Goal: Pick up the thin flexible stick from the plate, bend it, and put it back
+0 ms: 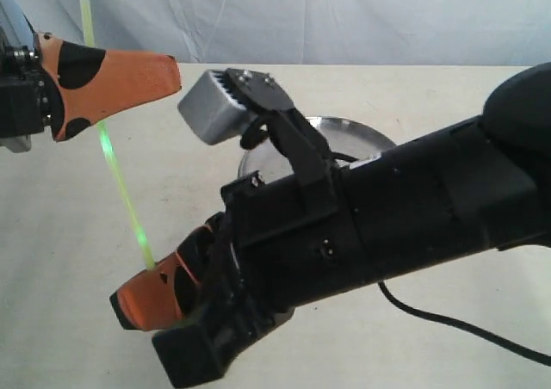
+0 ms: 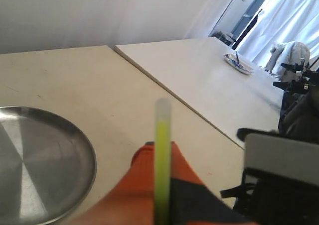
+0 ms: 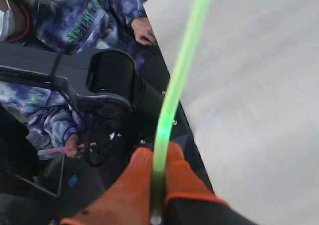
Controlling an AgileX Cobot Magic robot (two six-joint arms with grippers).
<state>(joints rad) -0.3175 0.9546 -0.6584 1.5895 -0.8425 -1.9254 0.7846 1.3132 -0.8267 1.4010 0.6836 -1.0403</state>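
The thin flexible stick [image 1: 118,175], a glowing yellow-green strand, hangs in the air above the table, slightly curved, held at both ends. My left gripper [image 1: 168,72], with orange and black fingers, is shut on its upper part, and the pale tip pokes out above. My right gripper [image 1: 129,307] is shut on its lower end. The stick [image 2: 161,160] runs between the left fingers, and the stick [image 3: 172,103] runs up from between the right fingers. The silvery plate [image 1: 357,135] sits behind the right arm, mostly hidden. The plate [image 2: 40,160] holds nothing.
The right arm's black body and its grey wrist camera [image 1: 211,105] fill the middle of the exterior view. A black cable [image 1: 448,324] trails over the table at the right. A seam [image 2: 174,98] separates this table from a neighbouring one. A person [image 3: 60,21] sits beyond the table edge.
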